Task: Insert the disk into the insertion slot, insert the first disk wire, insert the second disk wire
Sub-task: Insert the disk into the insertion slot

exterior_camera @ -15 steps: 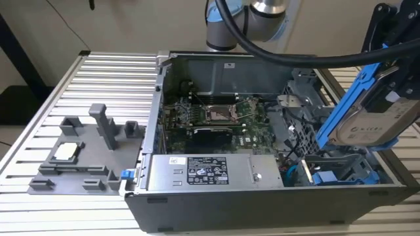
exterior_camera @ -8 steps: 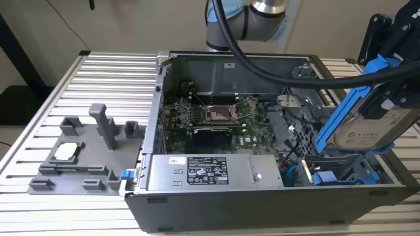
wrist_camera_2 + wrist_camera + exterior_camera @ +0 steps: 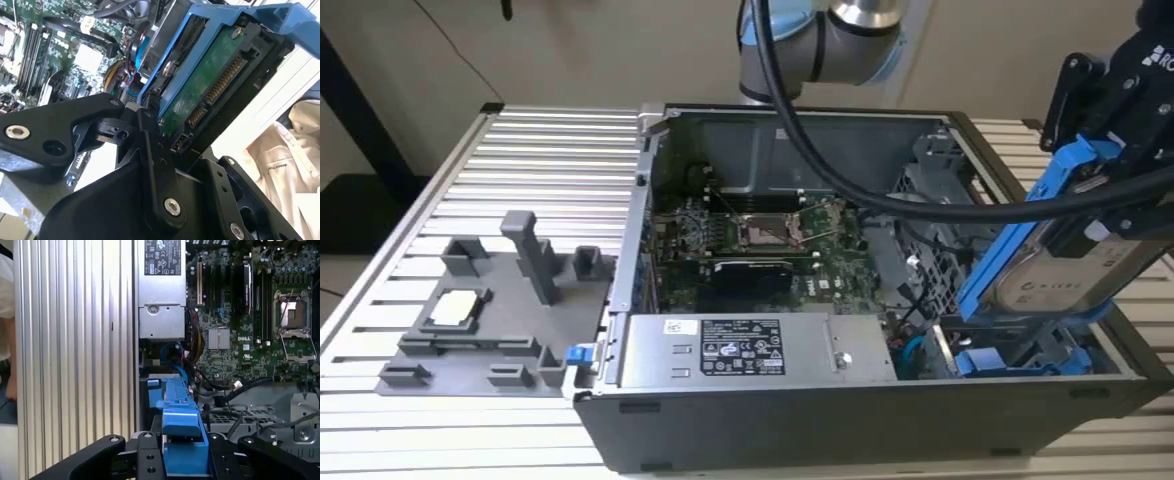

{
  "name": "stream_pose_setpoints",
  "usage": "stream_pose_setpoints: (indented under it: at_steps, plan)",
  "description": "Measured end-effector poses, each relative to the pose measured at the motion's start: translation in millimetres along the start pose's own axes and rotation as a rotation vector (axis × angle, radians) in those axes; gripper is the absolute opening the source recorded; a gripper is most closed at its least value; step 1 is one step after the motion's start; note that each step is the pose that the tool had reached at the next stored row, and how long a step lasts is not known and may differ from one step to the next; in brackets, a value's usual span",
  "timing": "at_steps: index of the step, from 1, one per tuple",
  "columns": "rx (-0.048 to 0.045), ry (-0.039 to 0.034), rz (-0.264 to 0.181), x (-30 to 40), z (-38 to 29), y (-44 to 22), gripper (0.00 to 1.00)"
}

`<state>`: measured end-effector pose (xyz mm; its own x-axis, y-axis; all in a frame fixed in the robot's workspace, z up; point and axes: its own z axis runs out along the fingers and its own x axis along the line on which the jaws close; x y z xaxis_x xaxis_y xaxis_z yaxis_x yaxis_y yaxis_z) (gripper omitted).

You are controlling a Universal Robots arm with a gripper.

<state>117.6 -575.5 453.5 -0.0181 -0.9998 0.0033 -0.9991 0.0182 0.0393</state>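
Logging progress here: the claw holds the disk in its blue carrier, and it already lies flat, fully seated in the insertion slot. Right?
Not seated. In the exterior view the claw holds the disk in its blue carrier, steeply tilted above the insertion slot, not flat inside it.
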Motion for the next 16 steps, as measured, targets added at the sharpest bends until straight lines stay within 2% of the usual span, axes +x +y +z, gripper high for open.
stream_pose_setpoints:
  at_steps: [16]
  plan:
    - [0.0000, -0.0001, 0.000, -0.2, 26.8, -4.0, 0.33]
